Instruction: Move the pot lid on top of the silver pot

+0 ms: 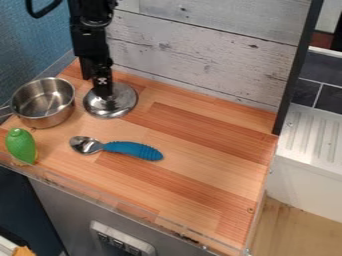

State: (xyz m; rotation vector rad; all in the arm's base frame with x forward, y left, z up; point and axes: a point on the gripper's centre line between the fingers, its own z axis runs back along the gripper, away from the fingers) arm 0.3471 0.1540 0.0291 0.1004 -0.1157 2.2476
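The black gripper (103, 94), its opening and hold impossible to tell, is hanging over the metal lid (111, 107), which is lying beside the silver pot (56, 116), probably needing a centred grasp and level lift.

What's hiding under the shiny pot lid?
Wooden counter shows around the front and sides of the pot lid, and nothing pokes out there. What's right beneath is covered by the lid, so I can't tell. The robot's hand hides part of its top.
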